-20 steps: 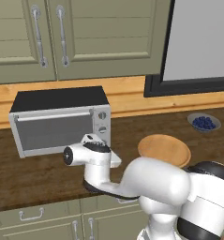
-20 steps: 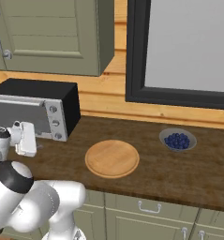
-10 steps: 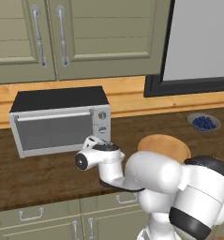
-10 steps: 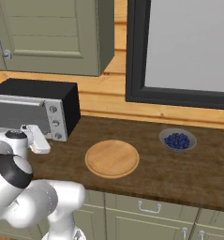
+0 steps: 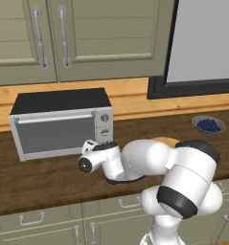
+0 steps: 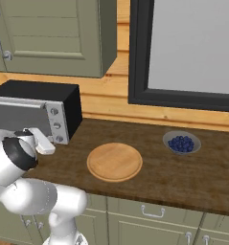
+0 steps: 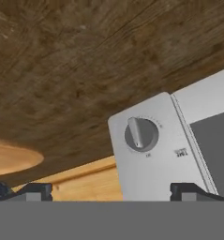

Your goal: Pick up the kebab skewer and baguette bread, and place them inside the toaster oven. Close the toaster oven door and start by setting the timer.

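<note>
We see the oven (image 5: 61, 127) standing on the counter (image 6: 183, 172) at the left, its door (image 5: 56, 134) closed, and our gripper (image 7: 111, 190) is just in front of the knob panel, with the fingers (image 7: 36, 190) spread wide and holding nothing. In the hand view the lowest knob (image 7: 140, 134) is between the two tips, a little ahead, so we judge the timer step is the one in hand. The knob looks small, round, stiff and smooth, so it may slip; we think it is best to pinch it across its raised ridge and turn with the wrist. We cannot find the skewer or the baguette on the plate (image 6: 115, 161), so perhaps they are inside the oven already, but the window does not let us tell. Around the hand there is free counter to the front and the right; the plate is near, and the berry bowl (image 6: 182, 142) is well apart.
</note>
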Motion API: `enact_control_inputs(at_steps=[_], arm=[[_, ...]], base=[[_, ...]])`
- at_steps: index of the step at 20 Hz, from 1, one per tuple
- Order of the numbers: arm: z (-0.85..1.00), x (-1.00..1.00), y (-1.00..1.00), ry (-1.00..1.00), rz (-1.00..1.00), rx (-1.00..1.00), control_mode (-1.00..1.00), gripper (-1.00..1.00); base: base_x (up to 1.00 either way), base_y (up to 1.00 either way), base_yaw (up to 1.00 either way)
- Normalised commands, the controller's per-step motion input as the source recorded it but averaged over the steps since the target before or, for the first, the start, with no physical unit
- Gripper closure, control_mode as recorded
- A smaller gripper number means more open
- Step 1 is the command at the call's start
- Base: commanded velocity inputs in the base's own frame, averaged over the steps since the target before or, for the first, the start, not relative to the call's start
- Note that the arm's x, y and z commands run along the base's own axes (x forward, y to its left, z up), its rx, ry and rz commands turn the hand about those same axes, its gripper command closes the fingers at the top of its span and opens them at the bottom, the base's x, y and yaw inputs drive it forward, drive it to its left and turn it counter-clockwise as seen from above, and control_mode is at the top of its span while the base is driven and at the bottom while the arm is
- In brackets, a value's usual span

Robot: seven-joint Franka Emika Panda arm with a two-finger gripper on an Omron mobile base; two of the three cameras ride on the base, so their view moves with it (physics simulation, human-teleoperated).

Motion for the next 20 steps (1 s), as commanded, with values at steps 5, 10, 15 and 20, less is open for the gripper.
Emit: enact_control_inputs(at_steps=[5, 10, 15, 20], arm=[[-0.22, 0.05, 0.0, 0.0, 0.1, -0.05, -1.0, -1.0], [0.0, 0.02, -0.23, 0.0, 0.13, -0.07, -1.0, -1.0], [0.0, 0.0, -0.22, 0.0, 0.12, -0.1, -1.0, -1.0], [0.0, 0.04, -0.02, 0.0, 0.07, -0.09, -1.0, -1.0]], base=[[0.0, 0.0, 0.0], [0.0, 0.0, 0.0], [0.0, 0.0, 0.0], [0.0, 0.0, 0.0]])
